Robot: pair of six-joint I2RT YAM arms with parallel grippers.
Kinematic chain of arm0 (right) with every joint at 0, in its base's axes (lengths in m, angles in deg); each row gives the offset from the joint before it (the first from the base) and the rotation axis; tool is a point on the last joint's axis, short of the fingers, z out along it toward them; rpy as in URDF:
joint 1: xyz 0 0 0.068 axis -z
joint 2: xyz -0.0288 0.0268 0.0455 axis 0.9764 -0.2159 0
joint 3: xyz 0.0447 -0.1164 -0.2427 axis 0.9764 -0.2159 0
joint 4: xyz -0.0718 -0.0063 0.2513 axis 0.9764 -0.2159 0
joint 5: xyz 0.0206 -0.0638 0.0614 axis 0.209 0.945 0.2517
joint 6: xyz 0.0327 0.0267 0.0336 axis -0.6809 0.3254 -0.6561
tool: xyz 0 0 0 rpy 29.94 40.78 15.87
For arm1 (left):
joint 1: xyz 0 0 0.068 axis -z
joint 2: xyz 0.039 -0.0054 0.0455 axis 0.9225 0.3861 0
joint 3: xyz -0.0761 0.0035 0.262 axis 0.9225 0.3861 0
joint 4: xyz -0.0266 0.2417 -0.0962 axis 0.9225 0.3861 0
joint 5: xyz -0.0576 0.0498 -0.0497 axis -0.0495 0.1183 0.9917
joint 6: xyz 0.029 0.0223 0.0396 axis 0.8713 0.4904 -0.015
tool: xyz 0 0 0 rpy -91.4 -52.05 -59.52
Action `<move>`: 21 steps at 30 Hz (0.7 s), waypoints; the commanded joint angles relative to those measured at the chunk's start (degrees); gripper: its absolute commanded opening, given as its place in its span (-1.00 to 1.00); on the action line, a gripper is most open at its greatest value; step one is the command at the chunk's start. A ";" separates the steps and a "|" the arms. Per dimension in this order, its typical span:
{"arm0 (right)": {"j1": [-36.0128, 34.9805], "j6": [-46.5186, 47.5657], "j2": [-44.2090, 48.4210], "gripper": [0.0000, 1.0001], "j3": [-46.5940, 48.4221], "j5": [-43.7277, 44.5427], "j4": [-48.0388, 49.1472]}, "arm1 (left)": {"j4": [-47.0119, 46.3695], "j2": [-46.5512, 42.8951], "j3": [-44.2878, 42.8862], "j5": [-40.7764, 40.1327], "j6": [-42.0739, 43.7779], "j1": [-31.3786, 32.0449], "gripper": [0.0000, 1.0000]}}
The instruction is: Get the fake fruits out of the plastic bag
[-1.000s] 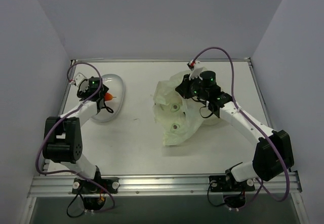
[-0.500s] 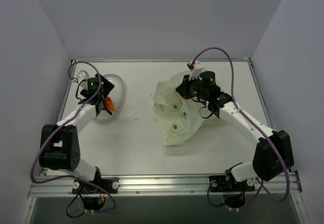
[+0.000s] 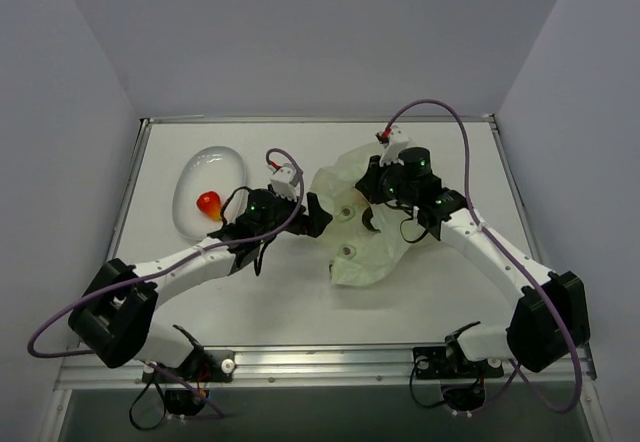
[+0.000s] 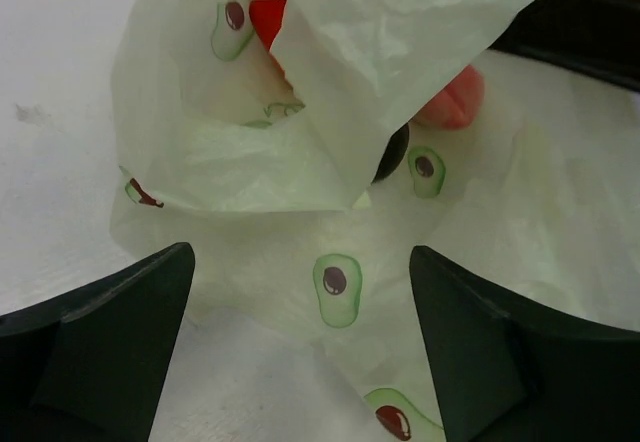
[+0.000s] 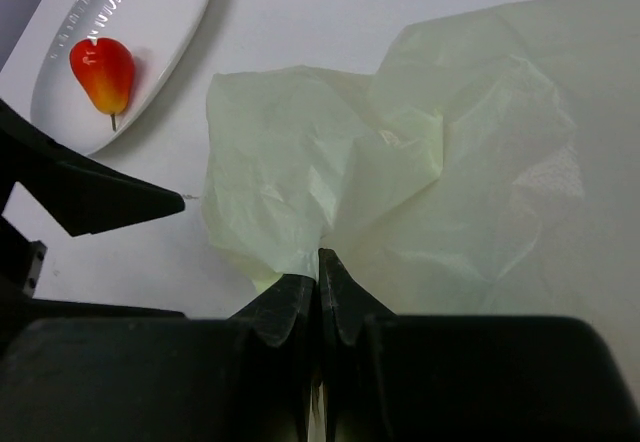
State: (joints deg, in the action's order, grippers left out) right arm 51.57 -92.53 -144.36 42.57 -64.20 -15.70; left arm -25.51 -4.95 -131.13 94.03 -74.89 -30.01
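Risk to bag: a fold of the bag [image 3: 362,247] may be pinched together with a fruit, since loose film is draped over the mouth; the whole bag would then be dragged across the table [image 3: 280,292].
Risk to fruit: the red fruit [image 4: 264,16] and the pink fruit [image 4: 453,98] are half covered by film, so either may be missed or pushed deeper.
Risk to hold: the pinched fold may be pulled out of the right gripper [image 5: 320,262] if the bag is tugged, and the mouth would be lost.
Left gripper [image 4: 300,262]: spread wide, nothing held, pointed at the bag mouth just ahead.
Right gripper: closed tight on a fold at the bag's upper rim, by which the mouth is held up.
Fruits: at least two are seen inside the bag; one orange-red fruit [image 3: 208,204] is laid in the dish [image 3: 232,167], well apart from the bag.
Change: a second ago the left gripper was placed over the dish at the table's left side; it is now brought across to the bag mouth, and the fruit in the dish is uncovered. The right gripper's hold is kept, though the bag is slightly reshaped.
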 commanded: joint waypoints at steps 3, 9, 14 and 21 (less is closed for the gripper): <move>0.82 -0.69 6.27 -1.00 -1.55 4.40 -2.37 | 1.73 2.99 -5.31 6.40 9.67 4.11 0.29; 1.70 -1.40 6.63 -1.00 -3.92 5.37 -2.54 | -3.17 9.40 -5.75 -0.82 8.01 8.78 0.57; 1.70 -2.01 10.92 -1.00 -6.11 7.39 -6.31 | -8.28 16.61 -9.27 1.05 5.72 15.26 0.02; -3.74 -10.00 19.11 -1.00 -16.92 5.10 -5.27 | -21.20 19.42 -3.55 -14.96 -4.11 21.34 0.12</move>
State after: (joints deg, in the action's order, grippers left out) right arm 50.74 -98.22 -127.95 28.36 -59.57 -21.18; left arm -37.26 13.74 -134.21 85.00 -73.67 -9.66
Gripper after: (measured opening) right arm 0.001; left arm 0.560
